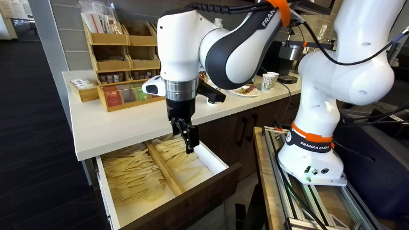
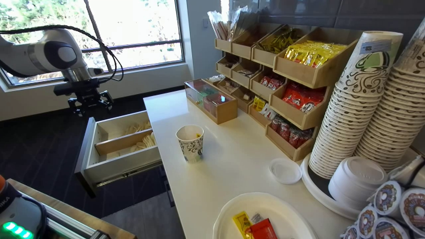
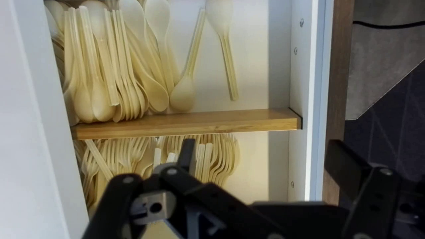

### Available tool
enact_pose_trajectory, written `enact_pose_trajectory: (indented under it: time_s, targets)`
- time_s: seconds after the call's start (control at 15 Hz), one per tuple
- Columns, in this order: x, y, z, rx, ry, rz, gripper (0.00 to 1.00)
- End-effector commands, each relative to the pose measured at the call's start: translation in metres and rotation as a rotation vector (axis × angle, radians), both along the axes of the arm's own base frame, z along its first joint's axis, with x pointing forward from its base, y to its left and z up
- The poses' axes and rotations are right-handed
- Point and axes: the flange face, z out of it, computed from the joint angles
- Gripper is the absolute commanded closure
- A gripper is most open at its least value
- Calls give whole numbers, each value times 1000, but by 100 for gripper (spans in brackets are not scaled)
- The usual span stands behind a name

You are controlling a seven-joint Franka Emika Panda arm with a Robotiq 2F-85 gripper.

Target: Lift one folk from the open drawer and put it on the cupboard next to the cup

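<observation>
The open drawer (image 1: 187, 204) shows in both exterior views, also here (image 2: 121, 166). A wooden divider (image 3: 229, 122) splits it. Many pale forks (image 1: 134, 179) fill one compartment; they lie close together in the wrist view (image 3: 222, 159). My gripper (image 2: 94, 108) hangs above the drawer, fingers apart and empty. In the wrist view the gripper (image 3: 265, 159) has one finger over the forks and the other over the drawer's front edge. The cup (image 2: 191, 146), white with a dark pattern, stands upright on the cupboard's cream countertop (image 2: 225, 159), near the edge by the drawer.
Spoons (image 3: 129, 66) fill the drawer's other compartment. The countertop overhangs the drawer's back. On it stand a tea box (image 2: 212, 103), wooden racks (image 2: 292, 99), a lid (image 2: 285, 171), a plate (image 2: 229, 215) with packets, and stacked cups (image 2: 352, 122).
</observation>
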Motion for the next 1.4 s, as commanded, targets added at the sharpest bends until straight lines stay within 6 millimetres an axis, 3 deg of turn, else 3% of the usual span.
enact_pose_trajectory:
  time_s: [0.0, 0.4, 0.93, 1.2, 1.27, 1.33]
  targets:
    - [30, 16, -21, 25, 11, -34, 0]
    - [77, 24, -56, 63, -19, -85, 0]
    - [115, 26, -106, 55, -91, -141, 0]
    - [133, 15, -117, -1, -123, -152, 0]
    - [123, 16, -108, 32, -92, -147, 0]
    - [127, 14, -110, 19, -101, -150, 0]
